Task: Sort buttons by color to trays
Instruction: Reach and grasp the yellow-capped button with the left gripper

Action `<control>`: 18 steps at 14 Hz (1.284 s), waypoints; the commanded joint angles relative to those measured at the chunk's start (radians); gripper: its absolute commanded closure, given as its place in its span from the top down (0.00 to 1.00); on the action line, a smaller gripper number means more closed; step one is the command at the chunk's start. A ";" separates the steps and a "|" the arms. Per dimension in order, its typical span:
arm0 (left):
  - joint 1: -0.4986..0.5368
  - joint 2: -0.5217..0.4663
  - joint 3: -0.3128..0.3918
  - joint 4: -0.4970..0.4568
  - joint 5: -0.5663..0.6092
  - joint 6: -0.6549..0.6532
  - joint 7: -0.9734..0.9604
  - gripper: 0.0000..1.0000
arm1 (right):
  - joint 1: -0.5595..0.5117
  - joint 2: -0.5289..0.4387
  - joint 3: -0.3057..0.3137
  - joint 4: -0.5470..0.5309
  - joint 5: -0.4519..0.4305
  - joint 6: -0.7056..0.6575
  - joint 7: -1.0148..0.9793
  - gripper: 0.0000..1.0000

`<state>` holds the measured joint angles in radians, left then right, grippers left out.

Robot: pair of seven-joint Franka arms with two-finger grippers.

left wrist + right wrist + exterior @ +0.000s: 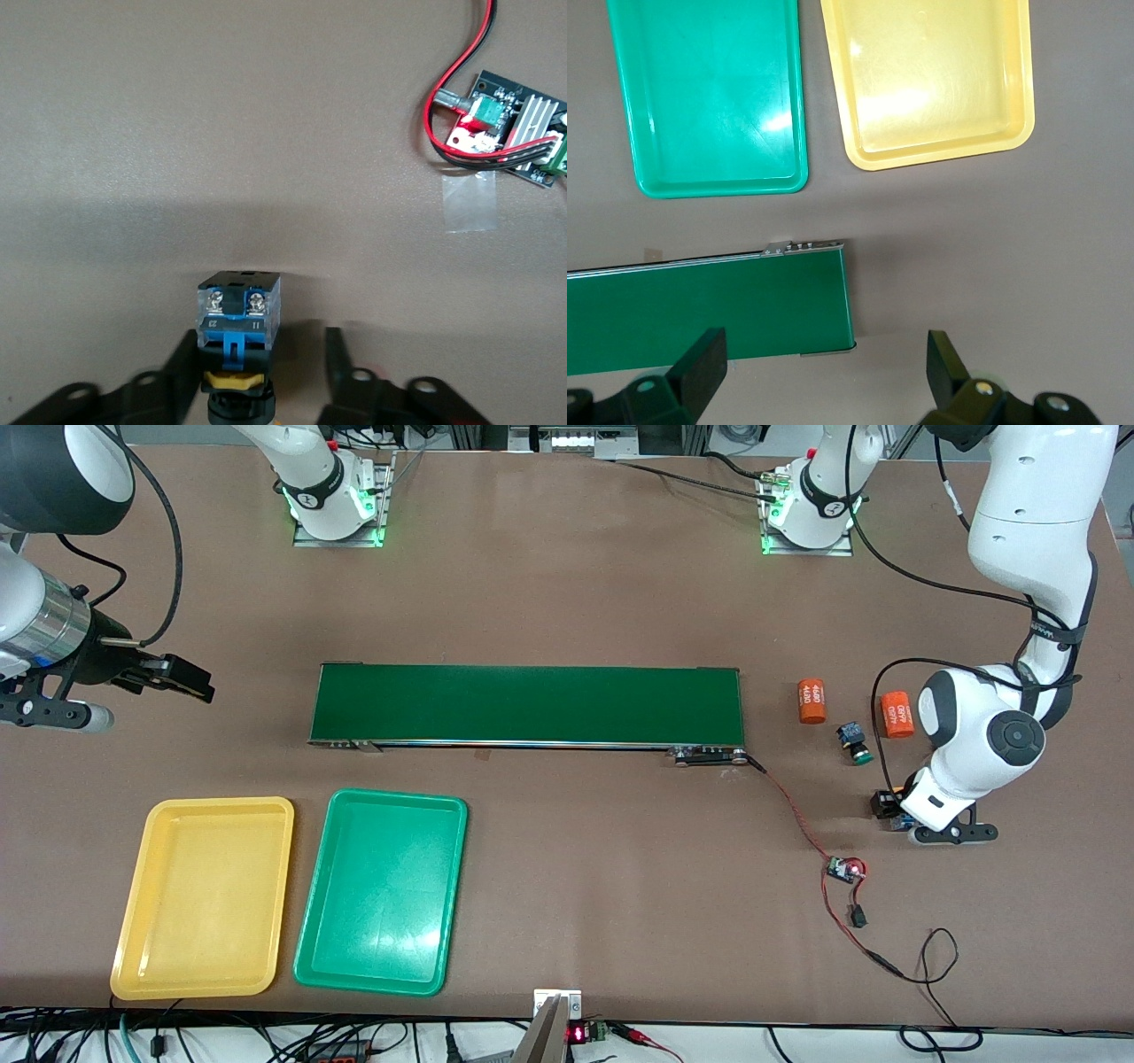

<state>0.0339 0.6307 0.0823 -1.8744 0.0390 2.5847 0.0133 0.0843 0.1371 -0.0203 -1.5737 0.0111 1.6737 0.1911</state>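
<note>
A yellow-capped button point(237, 319) lies on its side on the table between the fingers of my left gripper point(259, 343). One finger point(182, 372) rests against it; the other finger point(337, 363) stands a gap away. In the front view that gripper point(897, 813) is low at the left arm's end, with the button point(881, 803) partly hidden under the hand. A green-capped button point(855, 744) lies farther from the camera. The yellow tray point(142, 903) and green tray point(323, 903) sit side by side near the camera. My right gripper point(190, 679) hangs open and holds nothing point(826, 345).
A long dark-green conveyor belt point(527, 705) crosses the middle of the table. Two orange cylinders point(811, 701) point(897, 715) lie by the green-capped button. A small circuit board point(844, 870) point(509, 128) with red and black wires lies nearer the camera than my left gripper.
</note>
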 commanded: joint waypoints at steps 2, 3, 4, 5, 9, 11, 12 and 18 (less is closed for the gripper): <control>0.007 -0.020 -0.003 0.001 0.018 -0.005 0.025 0.14 | 0.003 -0.001 -0.001 0.006 0.015 0.003 0.016 1.00; 0.003 -0.028 -0.004 0.004 0.019 -0.014 0.030 0.14 | 0.003 -0.001 -0.001 0.006 0.015 0.003 0.016 1.00; -0.002 -0.049 -0.012 0.018 0.018 -0.067 0.033 0.14 | 0.003 -0.001 -0.001 0.006 0.015 0.003 0.016 1.00; -0.005 -0.071 -0.022 0.058 0.018 -0.172 0.031 0.14 | 0.002 -0.001 -0.001 0.006 0.015 0.003 0.016 1.00; -0.005 -0.152 -0.166 0.204 0.001 -0.565 -0.040 0.14 | 0.000 0.001 -0.001 0.006 0.015 0.006 0.014 1.00; -0.003 -0.210 -0.277 0.169 0.002 -0.587 -0.198 0.14 | 0.000 0.006 -0.001 0.006 0.015 0.006 0.014 1.00; -0.005 -0.230 -0.344 0.147 0.006 -0.587 -0.261 0.14 | -0.003 0.007 -0.001 0.006 0.015 0.008 0.014 1.00; -0.057 -0.255 -0.529 -0.018 0.027 -0.476 -0.519 0.14 | 0.002 0.009 -0.001 0.006 0.015 0.008 0.016 1.00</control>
<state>-0.0101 0.4147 -0.4367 -1.8022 0.0414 2.0474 -0.4734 0.0828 0.1400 -0.0220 -1.5738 0.0111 1.6767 0.1924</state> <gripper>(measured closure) 0.670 0.000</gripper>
